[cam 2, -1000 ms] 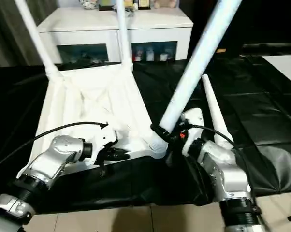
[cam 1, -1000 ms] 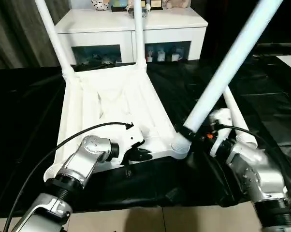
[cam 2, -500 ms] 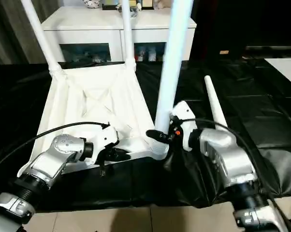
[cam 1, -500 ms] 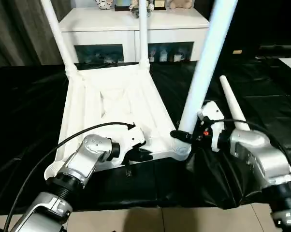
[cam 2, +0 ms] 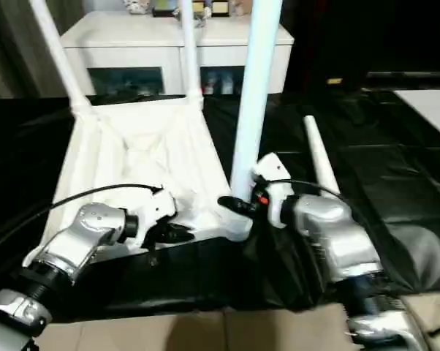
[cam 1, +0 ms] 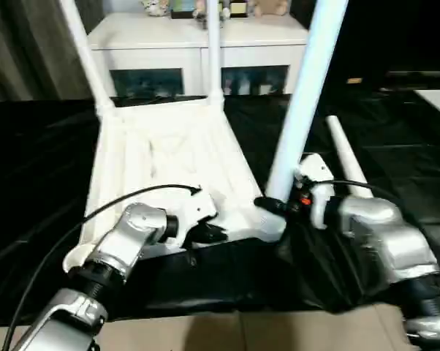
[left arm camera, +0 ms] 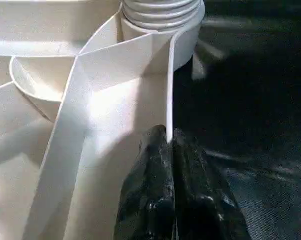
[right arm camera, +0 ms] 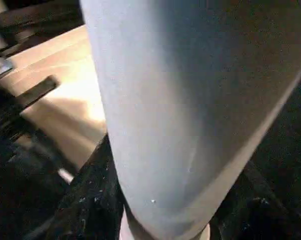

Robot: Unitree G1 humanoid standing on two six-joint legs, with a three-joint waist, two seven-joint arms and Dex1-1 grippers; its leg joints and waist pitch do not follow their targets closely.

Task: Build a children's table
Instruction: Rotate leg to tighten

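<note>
Desk [cam 1: 52, 146], black-covered, carried the top [cam 1: 169, 157] upside down, ribs up, lying left of the desk's middle and reaching from near the far edge almost to the near edge.

Two legs stood already seated in the far corner sockets: far-left leg [cam 1: 81, 55] and far-right leg [cam 1: 213, 51], both upright.

Third leg [cam 1: 304, 102] stood in the near-right socket [cam 1: 272, 223], close to vertical, leaning slightly to the right at its upper end. Right tool [cam 1: 278, 208] was clamped on this leg just above the socket; the right wrist view showed dark fingers [right arm camera: 88, 200] on either side of the tube.

Fourth leg [cam 1: 344, 157] lay loose on the desk to the right of the top, just behind the right arm, pointing toward the far edge.

Left tool [left arm camera: 170, 145] was closed on the thin rim wall of the top at its near edge, between the two near sockets, fingers [left arm camera: 150, 175] pressed together over the wall. Judged to be steadying the top.

Step in hand, as judged: seating the third leg. Ridged collar visible in the left wrist view suggests it was not yet fully home.

Next move calls for bringing the leg square to the socket, then pushing or twisting it down while the left tool holds the top against sliding. Near-left socket [cam 1: 77, 256] and the loose leg remain.
</note>
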